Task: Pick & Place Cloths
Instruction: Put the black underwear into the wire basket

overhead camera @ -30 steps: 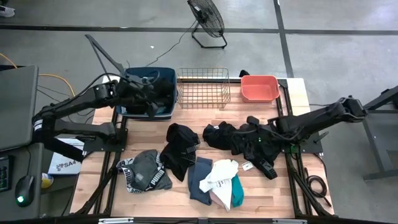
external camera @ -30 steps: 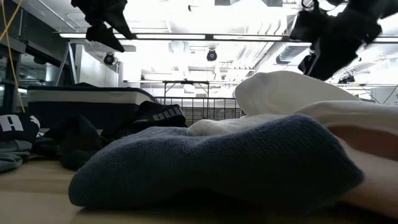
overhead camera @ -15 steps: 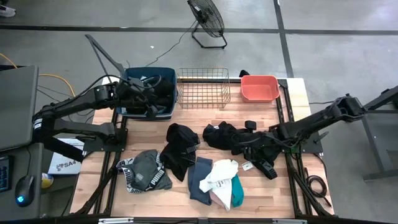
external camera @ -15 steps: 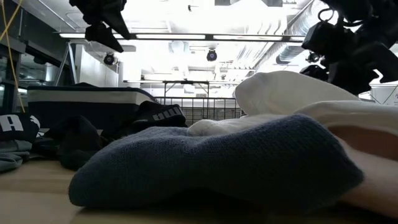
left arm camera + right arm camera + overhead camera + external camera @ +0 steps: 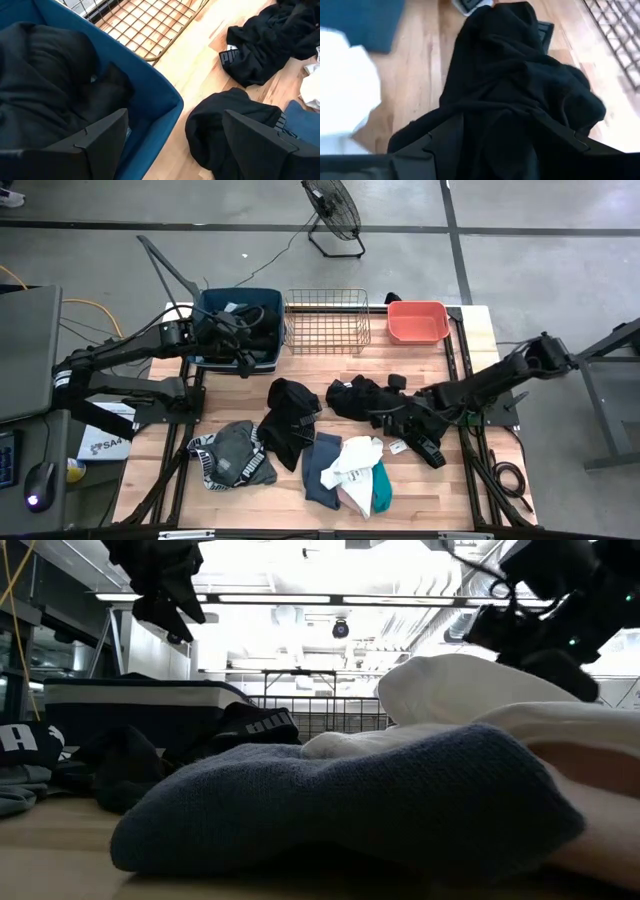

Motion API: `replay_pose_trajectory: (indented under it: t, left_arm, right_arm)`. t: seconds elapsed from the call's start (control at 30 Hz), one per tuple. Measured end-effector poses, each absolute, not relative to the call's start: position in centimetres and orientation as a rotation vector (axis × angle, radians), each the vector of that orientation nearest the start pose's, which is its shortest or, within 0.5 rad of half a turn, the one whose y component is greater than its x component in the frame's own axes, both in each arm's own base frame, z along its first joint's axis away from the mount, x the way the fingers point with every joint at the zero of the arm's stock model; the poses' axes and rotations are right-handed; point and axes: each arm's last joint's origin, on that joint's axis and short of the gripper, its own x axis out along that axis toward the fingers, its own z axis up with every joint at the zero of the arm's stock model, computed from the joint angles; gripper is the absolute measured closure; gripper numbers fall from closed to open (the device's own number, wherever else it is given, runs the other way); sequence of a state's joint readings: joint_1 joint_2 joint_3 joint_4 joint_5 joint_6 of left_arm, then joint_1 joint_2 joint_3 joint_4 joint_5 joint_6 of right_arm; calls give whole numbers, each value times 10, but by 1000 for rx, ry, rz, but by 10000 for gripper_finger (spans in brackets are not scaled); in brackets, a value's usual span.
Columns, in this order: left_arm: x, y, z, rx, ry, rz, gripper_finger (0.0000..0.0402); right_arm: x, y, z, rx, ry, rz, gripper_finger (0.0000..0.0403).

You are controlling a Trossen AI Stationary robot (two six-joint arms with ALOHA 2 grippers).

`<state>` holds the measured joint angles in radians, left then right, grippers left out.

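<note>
Lining the far edge of the wooden table (image 5: pixel 420 370) are three containers: a dark blue tub (image 5: pixel 262 362) toward the far left corner, a wire basket (image 5: pixel 327 321) in the middle, and a coral tub (image 5: pixel 417 321) toward the far right corner. Bare planks lie between this row and the cloths, and more bare wood runs along the left edge.

The left gripper (image 5: pixel 243 358) hangs over the blue tub's near rim with its fingers spread wide and nothing between them; dark fabric (image 5: pixel 45 85) already fills the tub. The right gripper (image 5: pixel 398 408) sits low at the right-hand black garment (image 5: pixel 352 397), fingers well apart and straddling its crumpled folds, though no closed grip shows.

Another black garment (image 5: pixel 288 418) lies near the table's centre. A grey piece with a banded waistband (image 5: pixel 234 455) sits toward the near left corner. At the near edge, a slate-blue knit (image 5: pixel 320 470), a white cloth (image 5: pixel 355 463), a pale pink piece (image 5: pixel 353 497) and a teal one (image 5: pixel 381 487) overlap in a heap.

White "PUMA" lettering (image 5: pixel 228 57) reads on one black garment's band in the left wrist view, and again in the low view (image 5: pixel 272 724). A small white tag (image 5: pixel 398 446) lies on the wood beside the white cloth.
</note>
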<state>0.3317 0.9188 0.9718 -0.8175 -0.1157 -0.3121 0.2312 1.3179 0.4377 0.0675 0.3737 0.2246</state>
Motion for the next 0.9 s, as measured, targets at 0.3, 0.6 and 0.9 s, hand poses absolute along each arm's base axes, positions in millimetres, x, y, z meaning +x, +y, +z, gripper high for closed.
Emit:
replay_pose_trajectory:
  t: [0.3, 0.6, 0.9]
  left_arm:
    - [161, 59, 321, -381, 678, 544, 85]
    - [162, 59, 320, -381, 678, 544, 85]
    - [153, 58, 326, -332, 638, 572, 85]
  right_arm:
    - [223, 26, 117, 155, 838, -345, 194]
    - [230, 27, 120, 242, 776, -313, 357]
    - [256, 32, 150, 220, 668, -261, 396]
